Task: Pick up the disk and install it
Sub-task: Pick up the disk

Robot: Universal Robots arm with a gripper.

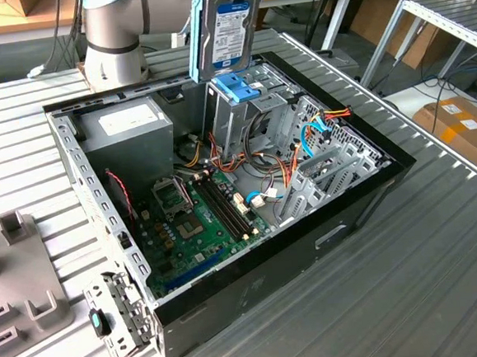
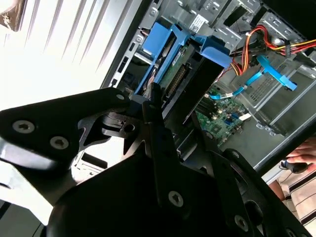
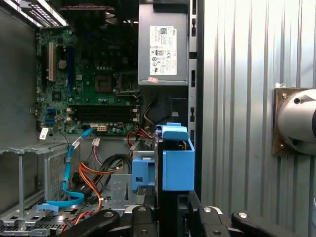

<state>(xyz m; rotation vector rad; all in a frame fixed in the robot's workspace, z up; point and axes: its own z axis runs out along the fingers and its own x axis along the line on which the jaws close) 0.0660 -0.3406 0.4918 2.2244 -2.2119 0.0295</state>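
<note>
We see the disk (image 1: 231, 30) standing on its end in the air, just above the tall metal cage (image 1: 233, 125) inside the open computer case (image 1: 310, 247). The claw (image 3: 169, 211) is closed on the end of the disk that points away from the cage, pinching its two flat sides. We think the disk is stiff and a bit heavy for how big it is. It could break inside if it gets bumped or dropped. Its flat sides look smooth, so it might slip. A firm hold on the hard body seems best, not on the blue side rails (image 1: 195, 41), which are thin plastic and may bend. Room is tight here. A blue bracket (image 1: 236, 88) sits on top of the cage, right under the disk, and the cage walls look like thin metal with hard edges. Orange wires (image 1: 333, 115) and a blue cable (image 1: 307, 136) lie near the cage on the exterior view's right, and we think they could snag. The green board (image 1: 197, 223) lies low in the case, well below the disk. Above the case there is open air, so straight up and down looks like the free way. The case rests on the ribbed counter (image 1: 413, 297).
</note>
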